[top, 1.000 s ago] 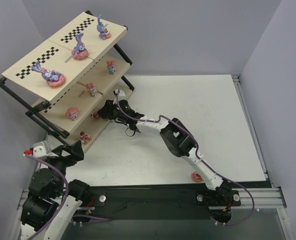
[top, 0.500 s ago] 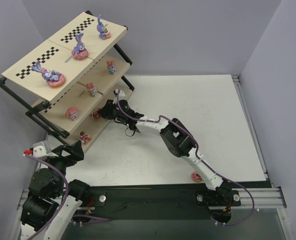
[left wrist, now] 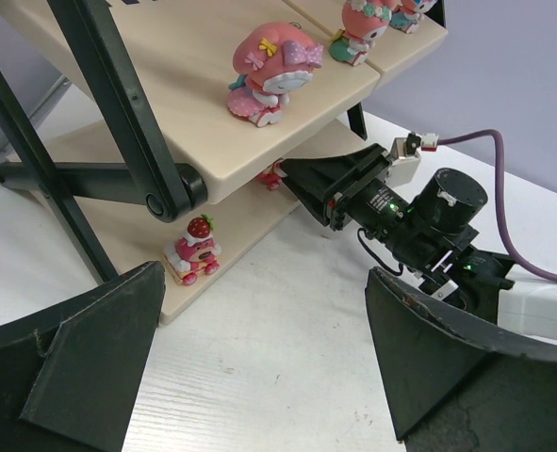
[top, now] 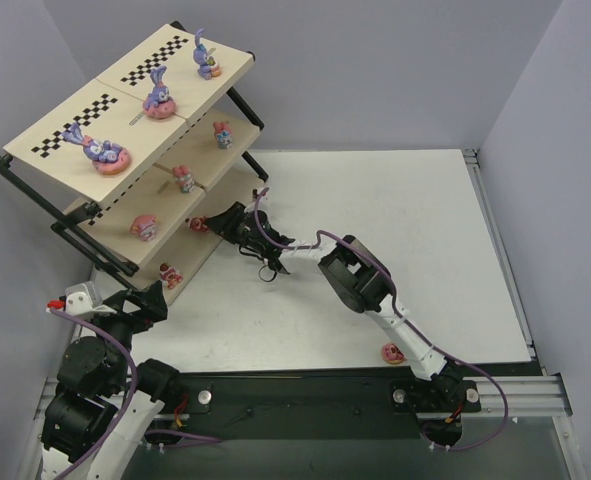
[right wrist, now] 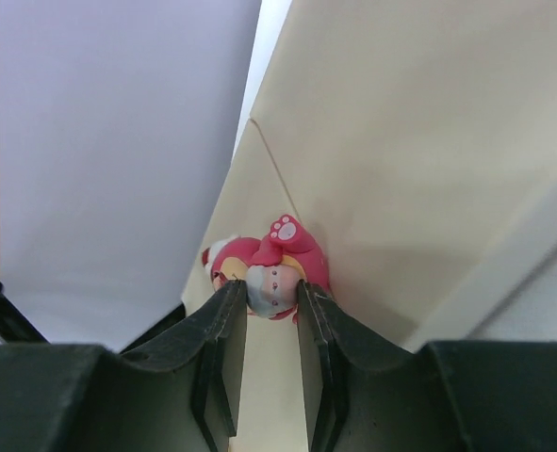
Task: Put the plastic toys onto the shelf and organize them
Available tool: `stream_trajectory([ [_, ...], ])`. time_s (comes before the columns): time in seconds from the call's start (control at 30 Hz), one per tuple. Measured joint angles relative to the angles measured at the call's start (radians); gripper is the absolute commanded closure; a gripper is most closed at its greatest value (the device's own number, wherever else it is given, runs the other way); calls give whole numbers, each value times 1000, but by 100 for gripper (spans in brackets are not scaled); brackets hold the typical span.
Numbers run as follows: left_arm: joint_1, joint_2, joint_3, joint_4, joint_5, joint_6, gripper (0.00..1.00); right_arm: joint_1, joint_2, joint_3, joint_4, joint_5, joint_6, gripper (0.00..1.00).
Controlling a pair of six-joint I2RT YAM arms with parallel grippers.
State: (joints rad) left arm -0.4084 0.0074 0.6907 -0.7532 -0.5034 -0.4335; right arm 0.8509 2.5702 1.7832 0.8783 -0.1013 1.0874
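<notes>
Under the shelf's (left wrist: 193, 141) middle board, right pincer (right wrist: 267, 294) grips a pink figure (right wrist: 280, 252); left pincer (left wrist: 264, 282) gapes open.

this is a robotics lab test cell, not a home or a shop. my two arms are bolted to a dark base plate and a silver aluminium extrusion rail (top: 515, 395) at the near edge of a bare white table (top: 405, 230). plain grey partition walls (top: 375, 70) box the table in on three sides. purple cables (left wrist: 498, 168) run exposed along my arms. the shelf (top: 60, 160) has black-and-white checker strips (top: 157, 58) printed on its top board, like calibration markers.
</notes>
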Motion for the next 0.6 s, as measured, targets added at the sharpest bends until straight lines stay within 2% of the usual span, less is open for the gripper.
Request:
stream_trajectory([
  [0.37,0,0,0,0,-6,0,3,3,-57,-142,-11,154,224,100],
  [0.6,0,0,1,-4,-9,0,3,8,-57,-143,-14,183,257,97],
])
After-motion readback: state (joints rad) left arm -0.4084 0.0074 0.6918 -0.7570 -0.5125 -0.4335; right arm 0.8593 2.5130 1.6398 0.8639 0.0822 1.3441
